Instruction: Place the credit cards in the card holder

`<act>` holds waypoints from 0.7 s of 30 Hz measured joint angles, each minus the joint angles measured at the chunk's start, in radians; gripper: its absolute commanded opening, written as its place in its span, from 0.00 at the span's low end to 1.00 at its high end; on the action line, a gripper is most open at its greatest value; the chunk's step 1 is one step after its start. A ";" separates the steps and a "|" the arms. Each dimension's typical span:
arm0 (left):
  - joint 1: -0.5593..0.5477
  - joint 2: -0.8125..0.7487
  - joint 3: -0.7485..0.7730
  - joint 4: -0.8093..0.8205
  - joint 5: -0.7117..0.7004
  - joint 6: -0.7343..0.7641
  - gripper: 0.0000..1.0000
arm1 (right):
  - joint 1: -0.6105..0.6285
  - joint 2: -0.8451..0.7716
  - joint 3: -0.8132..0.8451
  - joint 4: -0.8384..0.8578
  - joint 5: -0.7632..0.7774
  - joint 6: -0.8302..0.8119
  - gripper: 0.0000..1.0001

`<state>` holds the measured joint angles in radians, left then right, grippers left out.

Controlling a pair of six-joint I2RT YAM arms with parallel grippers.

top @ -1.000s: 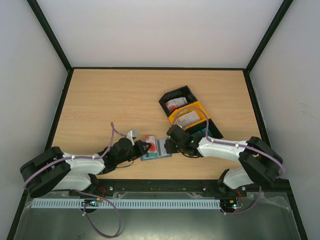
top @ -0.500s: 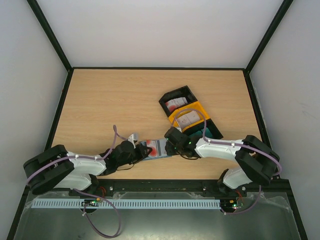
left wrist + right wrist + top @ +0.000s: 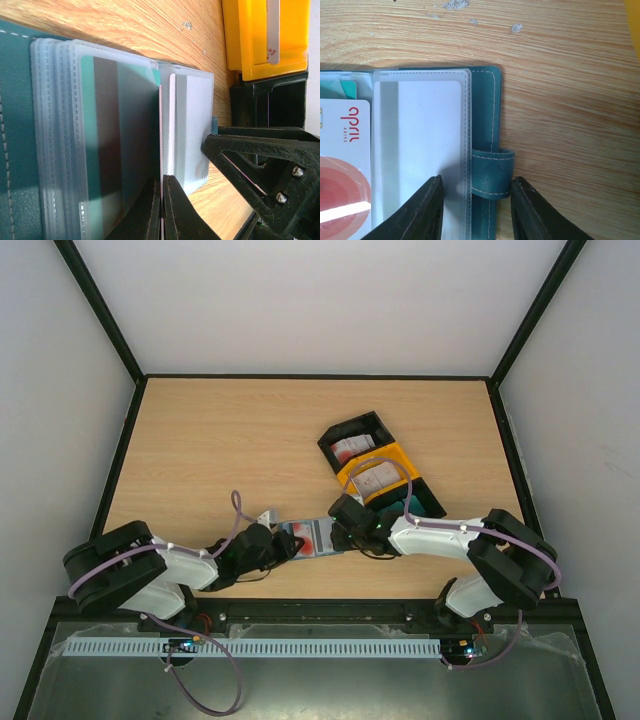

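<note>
— Left pincer (image 3: pixel 161 186) first: we read its fingers as pressed together on a credit card (image 3: pixel 345 150). From that wrist the card shows edge-on, its free end at the clear sleeves (image 3: pixel 50 125) of the card holder (image 3: pixel 485 100).
— Agreed. And our right pincer (image 3: pixel 476 184)?
— Spread, one finger on either side of the snap tab (image 3: pixel 492 172) at the holder's edge. Whether it presses down, we cannot tell. The holder lies open on the table (image 3: pixel 220 450), between our two arms.
— So how far along are we?
— Part way, we judge. This white-and-red card is at the sleeves but not yet slid home. One sleeve seems to hold a greenish card (image 3: pixel 135 140) already.
— And further out?
— Another card (image 3: pixel 348 449) sits in the black bin (image 3: pixel 365 425) and one more (image 3: pixel 374 478) in the yellow bin (image 3: pixel 400 456), both apart from the holder. We count those as left to do.
</note>
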<state>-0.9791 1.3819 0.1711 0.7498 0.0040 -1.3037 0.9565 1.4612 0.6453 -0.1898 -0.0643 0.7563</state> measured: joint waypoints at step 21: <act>-0.015 0.016 0.000 0.082 -0.050 0.044 0.03 | 0.000 -0.002 -0.032 0.061 -0.004 0.037 0.35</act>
<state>-0.9943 1.3983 0.1711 0.8314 -0.0463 -1.2598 0.9565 1.4593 0.6132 -0.1284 -0.0681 0.7937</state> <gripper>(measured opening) 0.030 0.346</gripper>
